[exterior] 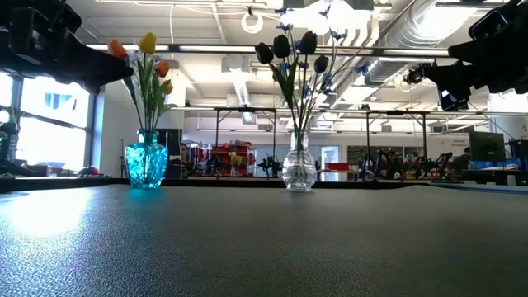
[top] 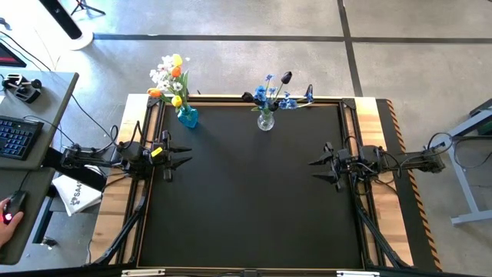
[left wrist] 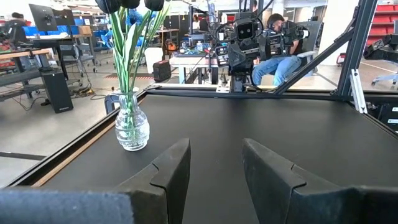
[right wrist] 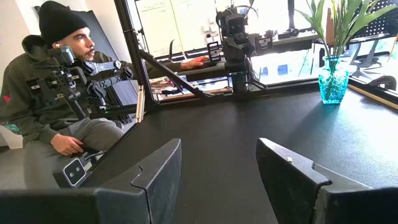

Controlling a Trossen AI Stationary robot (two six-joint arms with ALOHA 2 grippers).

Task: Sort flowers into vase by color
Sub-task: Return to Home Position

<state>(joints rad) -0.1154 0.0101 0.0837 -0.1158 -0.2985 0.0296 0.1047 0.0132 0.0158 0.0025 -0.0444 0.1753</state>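
Note:
A blue glass vase [top: 187, 116] stands at the table's far left and holds white, orange-red and yellow flowers [top: 172, 77]; in the low view the vase [exterior: 147, 164] stands upright. A clear glass vase [top: 265, 121] at the far middle holds blue sprays and dark tulips [top: 274, 89]; it shows in the left wrist view [left wrist: 132, 127]. My left gripper [top: 183, 155] hovers open over the table's left side. My right gripper [top: 317, 169] hovers open over the right side. Both are empty and well away from the vases.
The black table mat [top: 254, 192] lies bare between the two arms. A person sits beyond the table's left side [right wrist: 56, 93], and another person sits beyond its right side [left wrist: 280, 56]. A desk with a keyboard [top: 17, 138] stands left of the table.

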